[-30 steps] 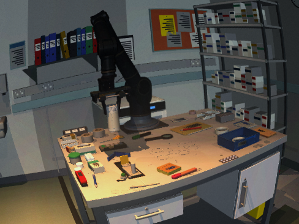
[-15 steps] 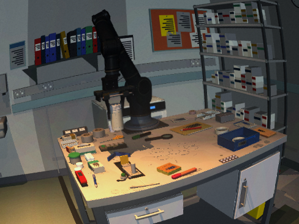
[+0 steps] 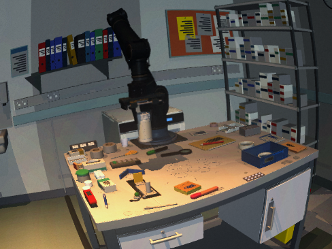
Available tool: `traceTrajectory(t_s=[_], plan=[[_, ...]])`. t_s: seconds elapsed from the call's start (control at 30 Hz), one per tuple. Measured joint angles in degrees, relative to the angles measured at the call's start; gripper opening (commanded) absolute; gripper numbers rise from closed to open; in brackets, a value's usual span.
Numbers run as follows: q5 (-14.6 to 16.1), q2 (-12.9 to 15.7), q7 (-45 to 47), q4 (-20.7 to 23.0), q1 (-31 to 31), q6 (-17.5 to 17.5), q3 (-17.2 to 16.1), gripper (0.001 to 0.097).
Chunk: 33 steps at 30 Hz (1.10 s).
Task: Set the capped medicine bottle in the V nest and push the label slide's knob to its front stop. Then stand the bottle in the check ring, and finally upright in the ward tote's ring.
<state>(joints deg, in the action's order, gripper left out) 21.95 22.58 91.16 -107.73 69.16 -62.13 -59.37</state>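
Observation:
My gripper (image 3: 143,109) hangs from the black arm above the back of the table, in front of the printer. The white capped medicine bottle (image 3: 145,126) is gripped near its top and hangs upright in the air, well above the tabletop. Toward the front left of the table lie the blue V nest (image 3: 130,172) and, just in front of it, the dark label slide plate (image 3: 144,190) with a yellow block, a grey post and a green knob (image 3: 136,195). The blue ward tote (image 3: 265,153) sits at the right side with a pale ring (image 3: 264,154) inside it.
A printer (image 3: 143,123) stands behind the bottle by the arm's base. A screwdriver (image 3: 157,150), a magnifier (image 3: 177,153), tape rolls (image 3: 103,150), an orange box (image 3: 187,187) and a red marker (image 3: 204,192) lie around the table. A shelf rack rises at the right.

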Motion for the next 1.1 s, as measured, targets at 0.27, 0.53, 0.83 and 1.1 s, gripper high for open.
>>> traceTrajectory(t_s=[0.27, 0.53, 0.83, 1.1], plan=[[-1.7, -2.3, -5.2, -2.8, -3.5, 1.2, -1.7, 0.0048], [-3.2, -4.4, -12.3, -5.1, -9.0, 2.2, -3.5, 0.0048], [-3.9, -5.3, -22.6, -6.3, -18.0, 2.6, -4.9, 0.0048], [-3.1, -4.6, -33.1, -5.8, -28.1, 2.3, -5.1, 0.0048]])
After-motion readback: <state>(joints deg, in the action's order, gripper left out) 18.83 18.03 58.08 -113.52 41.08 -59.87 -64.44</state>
